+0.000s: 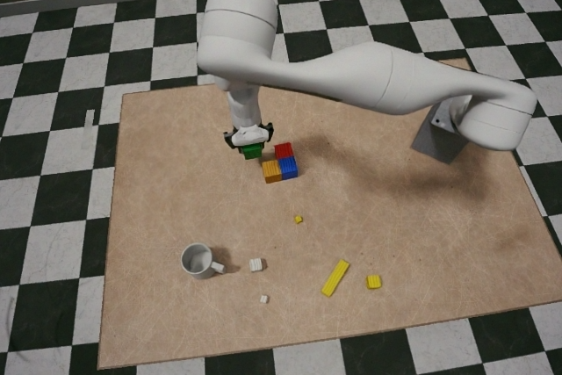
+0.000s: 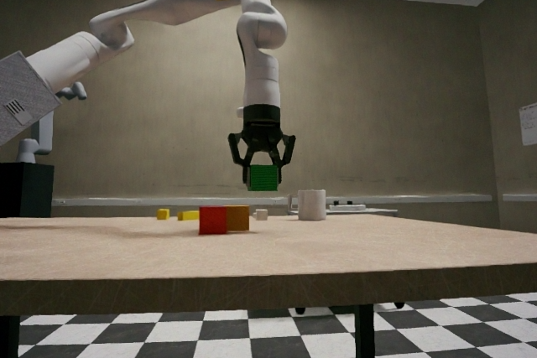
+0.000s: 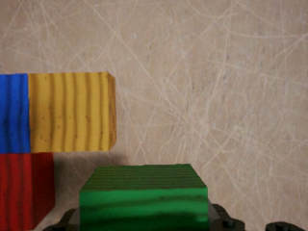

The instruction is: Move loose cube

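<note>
My gripper [image 1: 250,147] [image 2: 263,177] is shut on the green cube [image 1: 251,151] [image 2: 263,178] [image 3: 143,203] and holds it in the air above the table. Three cubes stand on the table in an L: a red cube [image 1: 284,150] [image 2: 212,220] [image 3: 19,188], a blue cube [image 1: 288,167] [image 3: 13,113] and an orange cube [image 1: 271,170] [image 2: 237,217] [image 3: 71,112]. The open corner lies beside the red cube and the orange cube. The green cube hangs a little to the outer side of that corner. The blue cube is hidden in the exterior view.
A white mug [image 1: 198,261] [image 2: 311,204] stands near the table's front left. Small white blocks [image 1: 255,263] [image 1: 263,299], a tiny yellow block [image 1: 298,219], a yellow bar [image 1: 335,277] and a yellow block [image 1: 373,281] lie scattered on the tan table top [image 1: 408,226].
</note>
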`<action>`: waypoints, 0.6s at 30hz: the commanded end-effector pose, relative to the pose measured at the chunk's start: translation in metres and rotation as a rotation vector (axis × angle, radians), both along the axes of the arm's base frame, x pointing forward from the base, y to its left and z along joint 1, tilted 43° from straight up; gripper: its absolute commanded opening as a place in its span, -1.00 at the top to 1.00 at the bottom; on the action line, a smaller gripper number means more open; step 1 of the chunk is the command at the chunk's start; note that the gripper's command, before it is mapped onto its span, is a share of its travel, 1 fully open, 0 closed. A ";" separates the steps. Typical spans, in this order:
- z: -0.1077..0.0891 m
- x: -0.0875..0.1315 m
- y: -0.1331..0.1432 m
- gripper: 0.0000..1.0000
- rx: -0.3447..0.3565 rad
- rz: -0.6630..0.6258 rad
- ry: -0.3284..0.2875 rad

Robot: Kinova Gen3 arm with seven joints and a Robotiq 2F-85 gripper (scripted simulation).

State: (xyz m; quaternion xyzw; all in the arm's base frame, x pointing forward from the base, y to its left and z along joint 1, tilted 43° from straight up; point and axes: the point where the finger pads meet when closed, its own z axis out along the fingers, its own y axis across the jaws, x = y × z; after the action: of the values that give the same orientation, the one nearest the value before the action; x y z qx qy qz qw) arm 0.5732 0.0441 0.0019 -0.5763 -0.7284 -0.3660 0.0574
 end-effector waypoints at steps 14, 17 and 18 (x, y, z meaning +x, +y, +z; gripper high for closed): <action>-0.002 0.002 0.001 0.80 -0.001 -0.001 -0.001; -0.003 0.002 0.002 0.80 -0.001 -0.001 -0.001; -0.004 0.003 0.003 0.80 -0.001 -0.001 -0.001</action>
State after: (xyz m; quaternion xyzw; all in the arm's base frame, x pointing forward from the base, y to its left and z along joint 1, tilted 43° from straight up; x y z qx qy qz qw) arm 0.5752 0.0464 -0.0008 -0.5764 -0.7283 -0.3662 0.0566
